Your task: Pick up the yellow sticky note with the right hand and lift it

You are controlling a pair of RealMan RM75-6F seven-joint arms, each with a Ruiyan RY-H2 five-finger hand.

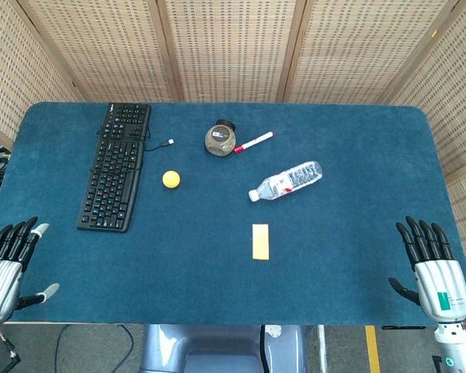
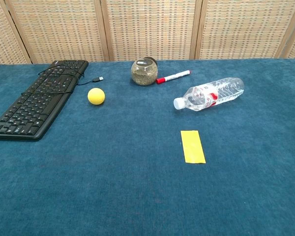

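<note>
Head view shows the right hand (image 1: 439,284) at the table's (image 1: 357,256) near right corner, fingers spread, empty. Sticky note (image 1: 261,241) lies flat mid-table near the front edge; I'd pinch one edge.

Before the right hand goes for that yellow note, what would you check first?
1. Note in view, lying flat on the table: ok.
2. Right hand holds nothing, fingers apart: ok.
3. Path from right hand to note free of things: ok.
4. Bottle lies apart from the note, farther back: ok.
5. Left hand at the near left corner, out of the way: ok.
6. Whether the note sticks to the cloth: cannot tell.
</note>
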